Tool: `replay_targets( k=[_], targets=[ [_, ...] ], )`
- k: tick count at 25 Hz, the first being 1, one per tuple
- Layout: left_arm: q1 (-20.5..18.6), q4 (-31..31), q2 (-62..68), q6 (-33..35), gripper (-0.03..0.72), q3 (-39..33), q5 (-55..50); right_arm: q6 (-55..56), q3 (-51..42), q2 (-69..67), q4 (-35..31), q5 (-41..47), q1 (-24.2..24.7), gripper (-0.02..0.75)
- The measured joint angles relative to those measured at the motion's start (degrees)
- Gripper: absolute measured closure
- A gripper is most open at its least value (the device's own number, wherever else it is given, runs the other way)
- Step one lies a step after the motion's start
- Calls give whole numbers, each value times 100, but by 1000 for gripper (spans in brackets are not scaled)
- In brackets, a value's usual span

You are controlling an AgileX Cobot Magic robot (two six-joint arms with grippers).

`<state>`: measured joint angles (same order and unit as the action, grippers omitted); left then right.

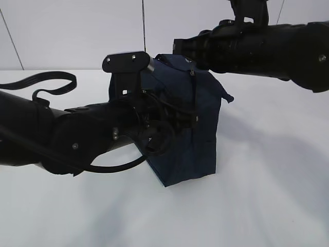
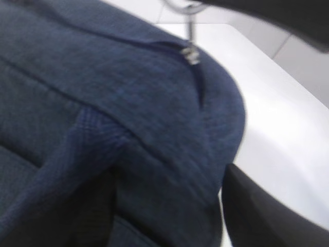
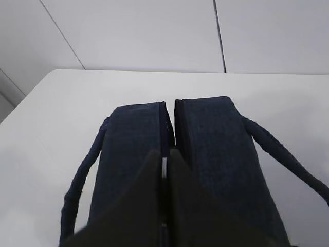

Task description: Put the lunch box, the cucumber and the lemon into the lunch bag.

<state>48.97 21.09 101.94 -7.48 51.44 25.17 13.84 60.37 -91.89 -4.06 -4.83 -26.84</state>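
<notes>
The dark navy lunch bag [image 1: 190, 139] stands tilted in the middle of the white table. My right gripper [image 3: 164, 153] is above its top, shut on the silver ring pull [image 2: 185, 6] of the zipper. A silver sliver of that ring pull [image 3: 164, 168] shows between the fingers, and the slider [image 2: 191, 54] hangs just below the ring. My left gripper [image 2: 167, 172] straddles a fold of the bag's end. Its fingers stand apart, and a thin strip of table shows beside the right finger [image 2: 267, 216]. The lunch box, the cucumber and the lemon are out of view.
The bag's two loop handles [image 3: 82, 180] [image 3: 280, 152] hang down either side. A black cable loop [image 1: 46, 82] of my left arm hangs above the table at the back left. A pale panelled wall [image 3: 154, 31] closes the far edge.
</notes>
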Motion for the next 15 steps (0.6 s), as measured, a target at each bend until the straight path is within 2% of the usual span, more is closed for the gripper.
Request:
replay_targets(
  k=[1,4,6,9,15],
  targets=[
    [0,42,26,0,326,8,0,0,0,0,0,0,0,738],
    [0,52,31,0,568,22,14,0,0,0,0,8,0,738],
    [-10,17,31,0,657,22,-9,0,0,0,0,22,0,738],
    [-18,-175,0,0,692,22,-143,0,0,0,0,36,0,738],
    [-32,-906,-301,0,697,22,-802,0,0,0,0,70,0,738]
  ],
)
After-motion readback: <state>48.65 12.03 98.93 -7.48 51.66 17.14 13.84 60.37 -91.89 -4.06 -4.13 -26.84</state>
